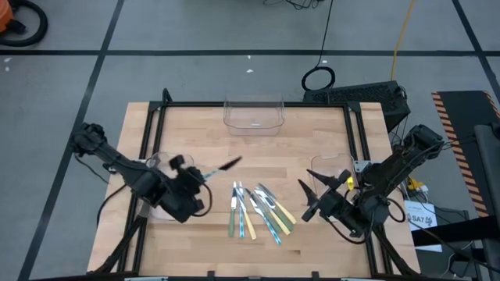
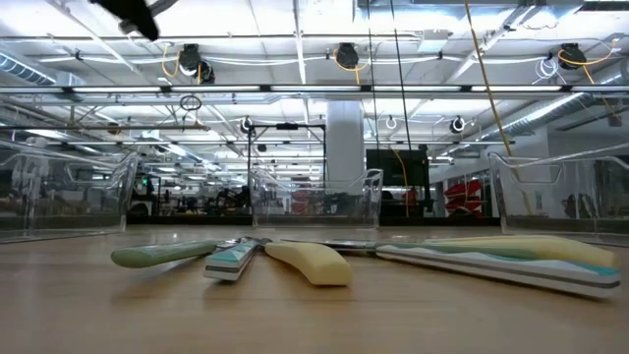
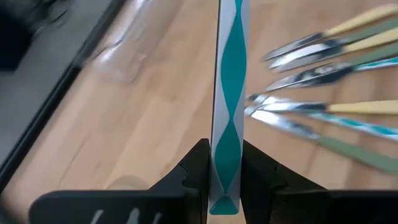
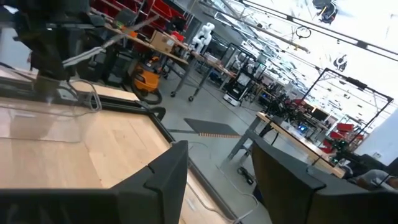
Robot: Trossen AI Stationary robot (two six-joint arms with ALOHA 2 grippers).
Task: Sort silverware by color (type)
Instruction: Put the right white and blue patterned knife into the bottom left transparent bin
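While the left tool (image 3: 225,177) pinches a blue-striped utensil (image 3: 227,106) above the counter (image 1: 312,148), the right tool (image 1: 311,200) hangs spread beside the pile (image 1: 258,211).

A handle (image 3: 226,106) striped in wavy teal and white is gripped between the black fingers (image 3: 196,171) of the left claw (image 3: 225,180). At the right of that frame, shiny silver heads (image 3: 292,81) are joined to pale yellow, green and teal-and-white handles. The bench (image 1: 195,148) is of light wood, framed in black. A clear bin is seen at the upper middle of the high view. The right claw (image 4: 214,180) is black.
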